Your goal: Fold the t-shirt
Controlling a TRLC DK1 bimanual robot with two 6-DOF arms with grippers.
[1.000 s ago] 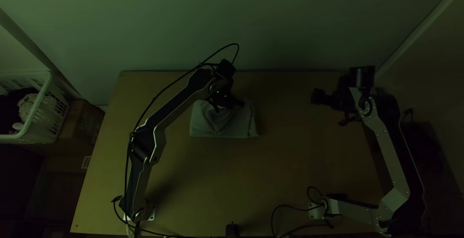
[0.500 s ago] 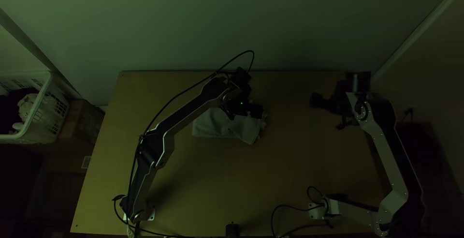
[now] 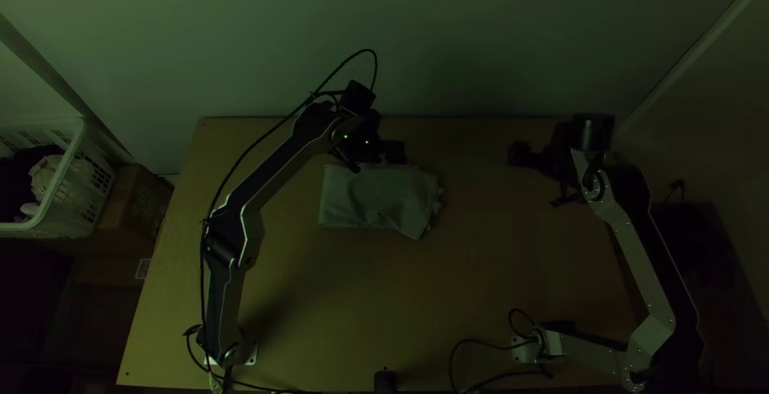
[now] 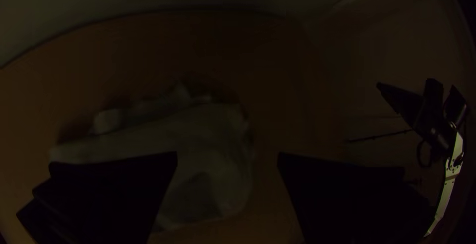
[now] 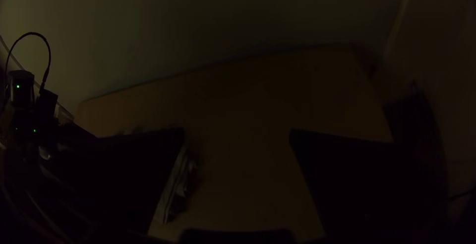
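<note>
My left gripper (image 3: 386, 152) stands at the far edge of the light t-shirt (image 3: 372, 199), which lies folded into a flat bundle with its right end slanted and ruffled. In the left wrist view the left gripper (image 4: 227, 158) is open, its fingers wide apart, with the t-shirt (image 4: 203, 140) beyond and partly behind one of them. Off to the right of the cloth, my right gripper (image 3: 521, 156) is held over the table. The right wrist view has the right gripper (image 5: 237, 137) open; layered edges of the t-shirt (image 5: 171, 189) peek out beside one finger.
A pale wall (image 3: 448, 42) rises behind the table (image 3: 448, 298). A white basket (image 3: 68, 182) with cloth in it and a cardboard box (image 3: 136, 206) are left of the table. A small black object (image 3: 385, 380) sits at the near edge.
The left gripper moved right along the cloth, then back left and toward the wall. The t-shirt's right end shifted right and now slants. My right gripper drifted slightly left.
</note>
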